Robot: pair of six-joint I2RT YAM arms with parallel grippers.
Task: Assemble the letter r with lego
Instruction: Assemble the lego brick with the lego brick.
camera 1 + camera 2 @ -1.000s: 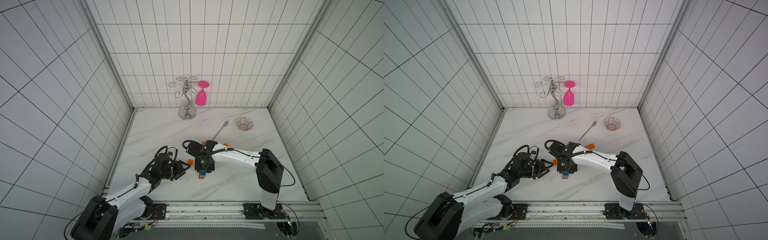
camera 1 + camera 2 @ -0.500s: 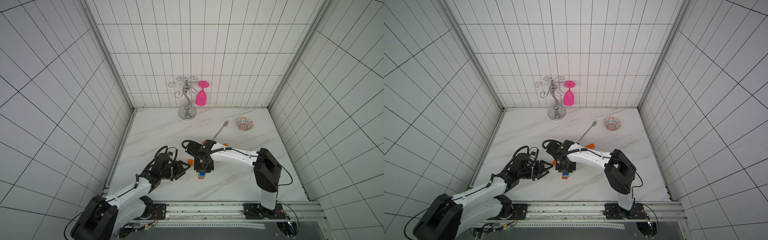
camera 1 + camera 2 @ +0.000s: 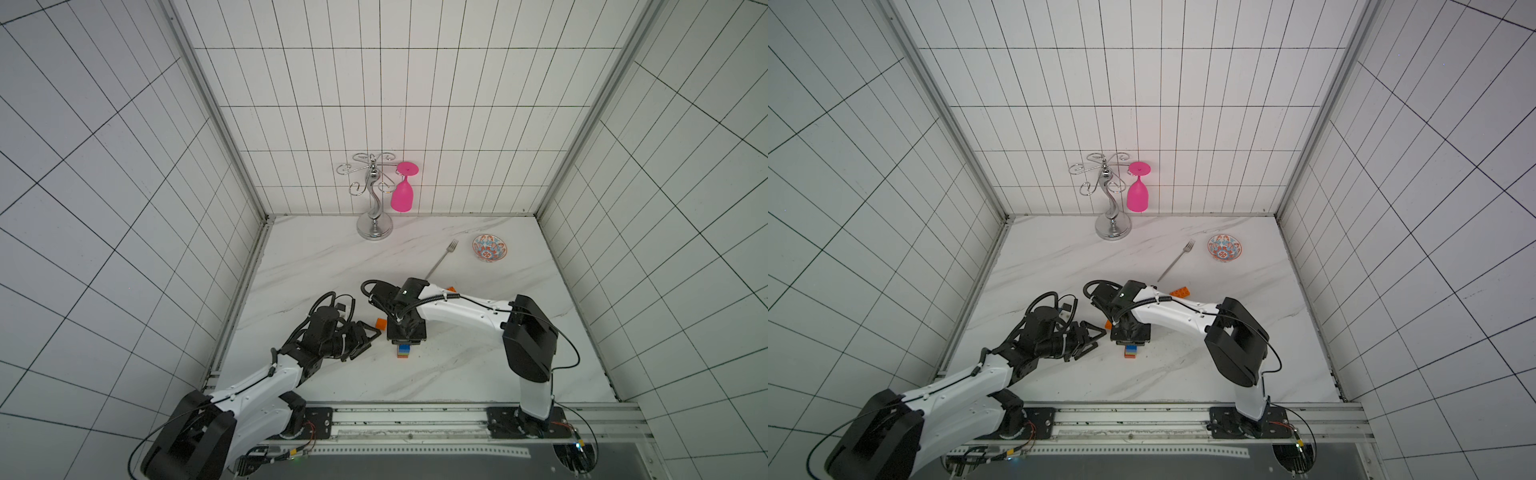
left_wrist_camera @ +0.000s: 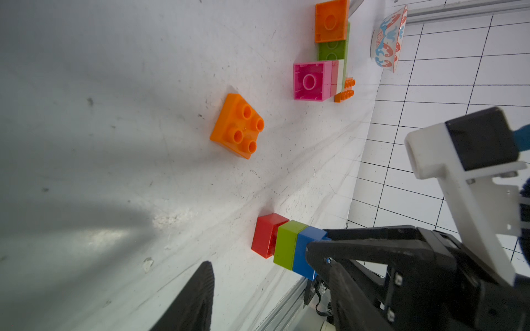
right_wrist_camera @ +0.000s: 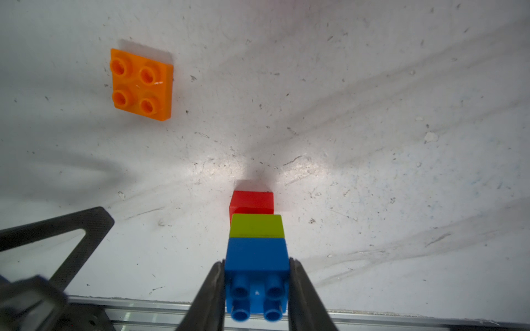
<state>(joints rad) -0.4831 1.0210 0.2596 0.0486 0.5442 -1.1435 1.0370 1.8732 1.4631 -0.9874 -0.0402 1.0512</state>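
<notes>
Right wrist view: my right hand (image 5: pixel 256 262) clamps the blue brick (image 5: pixel 256 275); left hand (image 3: pixel 371 341), at its nine o'clock, hangs released.

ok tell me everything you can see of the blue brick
The blue brick is a glossy square plastic block with four round studs on top. It stands upright, pressed onto a lime brick that hangs just above a red brick on the table. The right gripper is shut on its two opposite sides.
</notes>
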